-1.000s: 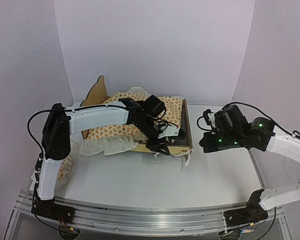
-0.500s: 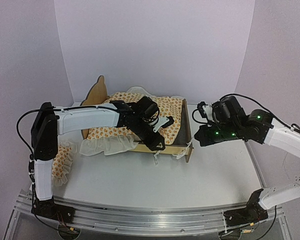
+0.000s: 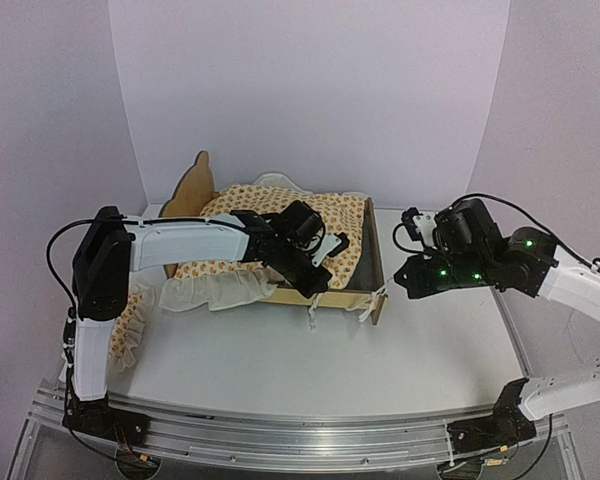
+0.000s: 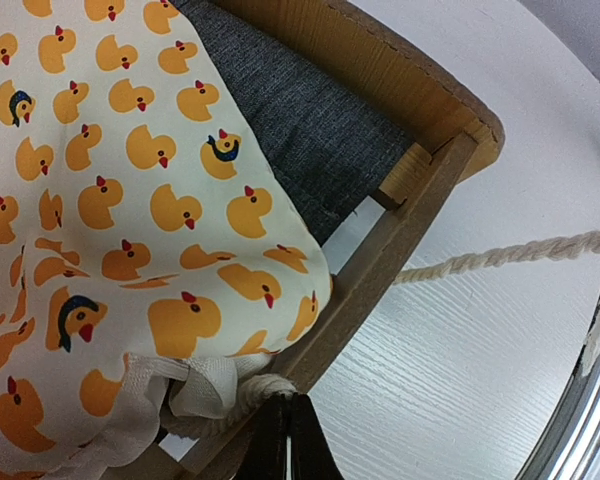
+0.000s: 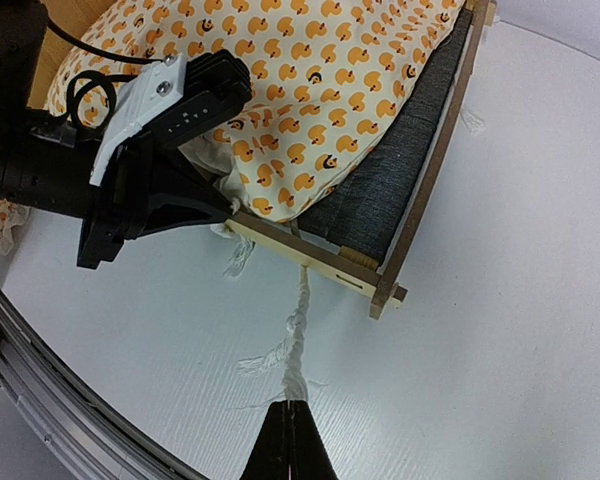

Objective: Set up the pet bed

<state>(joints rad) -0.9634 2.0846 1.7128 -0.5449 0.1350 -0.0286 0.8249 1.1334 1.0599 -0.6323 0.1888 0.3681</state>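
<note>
We note the left gripper (image 4: pixel 285 440) closed tight at the near rail of the bed (image 5: pixel 310 258), grip on anything unclear, bed mid-worktop (image 3: pixel 280 360) under a duck cushion (image 5: pixel 330 90), right gripper (image 5: pixel 290 415) pinched shut on a cord (image 5: pixel 298 330) from that rail.

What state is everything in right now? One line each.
pet bed: upright on the table, grey base bare at the foot end.
cushion: on the bed, crooked, ruffle spilling over the near rail.
pillow: on the table by the headboard end, off the bed.
tie cord: stretched from the near rail to the right gripper.
left gripper: shut, tips at the cushion's corner tie.
right gripper: shut on the tie cord.
</note>
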